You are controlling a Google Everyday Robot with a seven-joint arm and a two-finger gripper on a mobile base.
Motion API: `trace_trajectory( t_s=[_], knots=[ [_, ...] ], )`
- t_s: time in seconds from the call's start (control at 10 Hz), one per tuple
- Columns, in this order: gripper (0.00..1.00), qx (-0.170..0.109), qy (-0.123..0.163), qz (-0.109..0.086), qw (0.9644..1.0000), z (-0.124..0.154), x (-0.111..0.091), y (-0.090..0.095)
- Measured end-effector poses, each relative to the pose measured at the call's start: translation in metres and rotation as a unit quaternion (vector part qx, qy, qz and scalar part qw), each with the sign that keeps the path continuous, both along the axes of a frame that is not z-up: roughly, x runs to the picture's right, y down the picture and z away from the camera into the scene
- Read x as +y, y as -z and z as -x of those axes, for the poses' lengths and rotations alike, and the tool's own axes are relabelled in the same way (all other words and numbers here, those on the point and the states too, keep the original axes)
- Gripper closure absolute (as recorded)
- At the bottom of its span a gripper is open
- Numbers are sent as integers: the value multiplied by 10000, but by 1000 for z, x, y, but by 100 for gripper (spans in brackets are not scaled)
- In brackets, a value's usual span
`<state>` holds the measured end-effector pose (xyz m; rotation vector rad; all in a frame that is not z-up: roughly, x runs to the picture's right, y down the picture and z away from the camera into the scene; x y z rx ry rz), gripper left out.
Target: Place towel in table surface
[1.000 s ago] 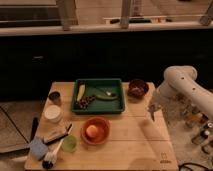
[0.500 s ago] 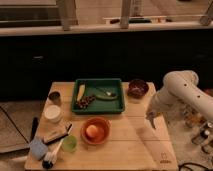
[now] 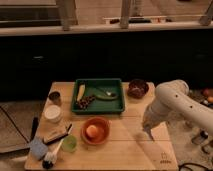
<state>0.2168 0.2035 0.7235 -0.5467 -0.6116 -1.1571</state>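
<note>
The pincer (image 3: 149,132) is gliding frontward (drifting slightly left as well) over the worktop's (image 3: 127,151) right side, the arm (image 3: 172,98) following.

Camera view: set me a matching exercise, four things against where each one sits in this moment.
Things:
1. green rectangular plastic tray
2. orange round bowl
3. dark brown round bowl
4. gripper

Places:
A. over bare wood on the right part of the wooden table
B. front middle, just right of the small green cup
C. back middle of the table
D. back right, beside the tray

Pairs: 1-C, 2-B, 3-D, 4-A.
</note>
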Motion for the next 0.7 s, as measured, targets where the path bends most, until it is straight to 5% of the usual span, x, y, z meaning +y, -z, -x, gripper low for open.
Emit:
trace_trajectory(
  t_s=[0.7],
  knots=[
    [100,24,251,177,9995,17,46,-27]
  ],
)
